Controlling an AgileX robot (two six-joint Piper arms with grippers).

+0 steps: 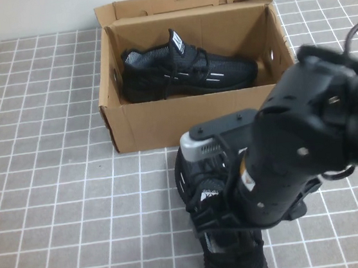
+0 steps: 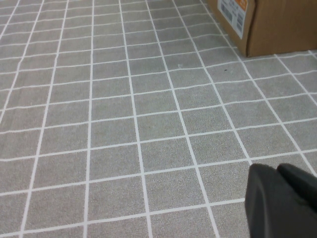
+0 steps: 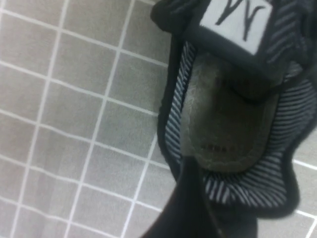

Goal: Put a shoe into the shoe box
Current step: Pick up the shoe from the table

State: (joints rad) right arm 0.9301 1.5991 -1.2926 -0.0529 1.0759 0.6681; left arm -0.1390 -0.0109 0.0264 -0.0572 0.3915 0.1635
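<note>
High view: right pincer (image 1: 228, 196) hiding shoe (image 1: 202, 193)

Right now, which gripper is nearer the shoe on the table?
Right. The right gripper is directly over the shoe, fingers open at its collar. The left gripper is shut, parked off over bare tiles, far from it.

A black knit mesh sneaker (image 1: 202, 196) with a white tongue label stands upright on the grey tiled tabletop at about 6 o'clock, just in front of the box, largely covered by the arm. The brown corrugated cardboard shoe box (image 1: 164, 119) sits open at 12 o'clock, lid flap raised behind, with another black sneaker inside.
</note>
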